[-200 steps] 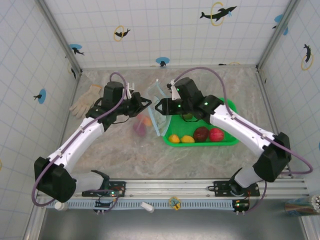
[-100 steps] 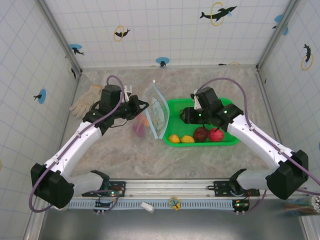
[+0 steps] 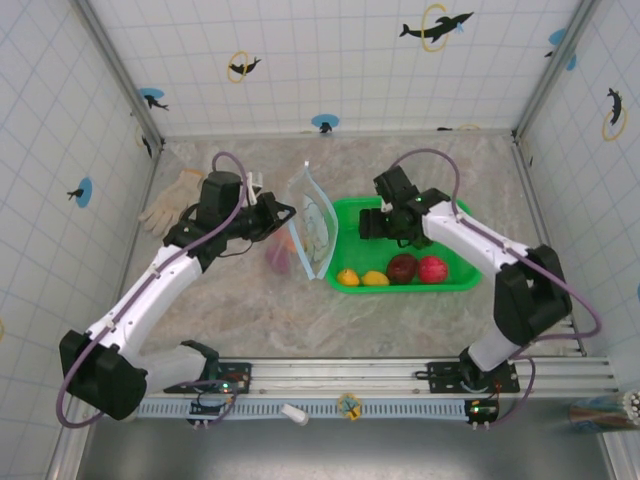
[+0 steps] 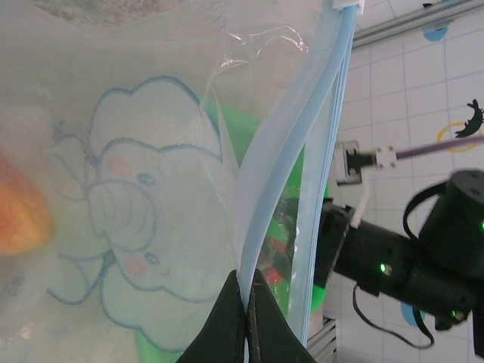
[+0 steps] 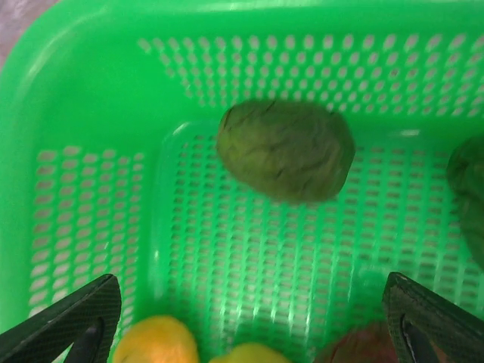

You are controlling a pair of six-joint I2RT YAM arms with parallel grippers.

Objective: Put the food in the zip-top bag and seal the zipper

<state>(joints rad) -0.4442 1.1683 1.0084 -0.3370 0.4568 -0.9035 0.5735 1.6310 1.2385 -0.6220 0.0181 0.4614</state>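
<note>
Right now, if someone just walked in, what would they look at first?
Probably the clear bag with a blue elephant on it, held upright mid-table by the left gripper pinching its zipper strip. Next, the bright green basket beside it, where the open right gripper hovers over a dark green toy.

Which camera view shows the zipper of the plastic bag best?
The left wrist view: the zipper runs close and large across it, pinched by the left tool. The top view gives it as a thin blue edge of the bag.
</note>
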